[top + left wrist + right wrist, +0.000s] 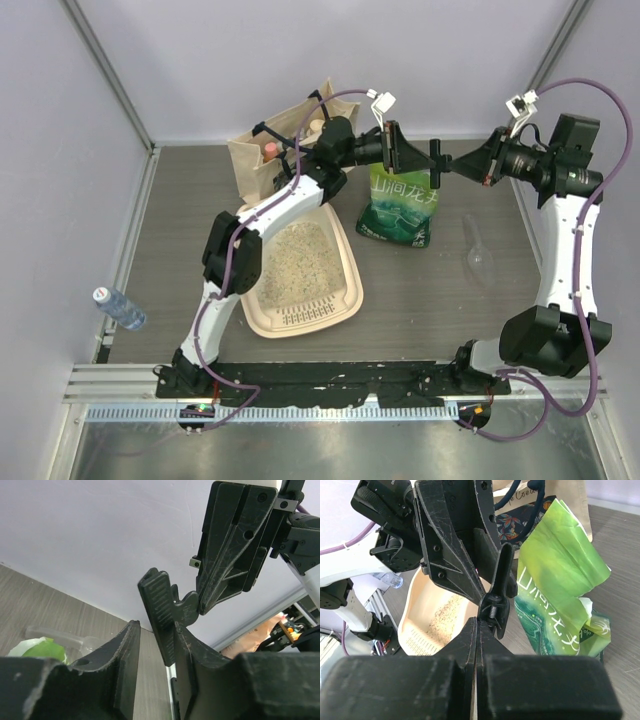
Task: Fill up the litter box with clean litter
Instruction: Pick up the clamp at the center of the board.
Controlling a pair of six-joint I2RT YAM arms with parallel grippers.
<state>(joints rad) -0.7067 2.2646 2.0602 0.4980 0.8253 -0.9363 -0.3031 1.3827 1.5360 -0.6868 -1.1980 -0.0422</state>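
The cream litter box [345, 300] lies left of centre, and clean litter [296, 258] covers its floor. Box [415, 610] and litter [442, 612] also show in the right wrist view. Both arms meet in the air above the green litter bag [400, 208]. My right gripper [468, 165] is shut on one end of a black spring clip [438, 160], seen at its fingertips in the right wrist view [498, 597]. My left gripper [402, 152] is open, with the clip's ribbed handle [159, 610] between its fingers, resting against one of them.
A beige tote bag [262, 152] stands at the back behind the box. A clear plastic scoop [479, 250] lies right of the green bag. A water bottle [120, 308] lies at the left edge. Grey walls enclose the table.
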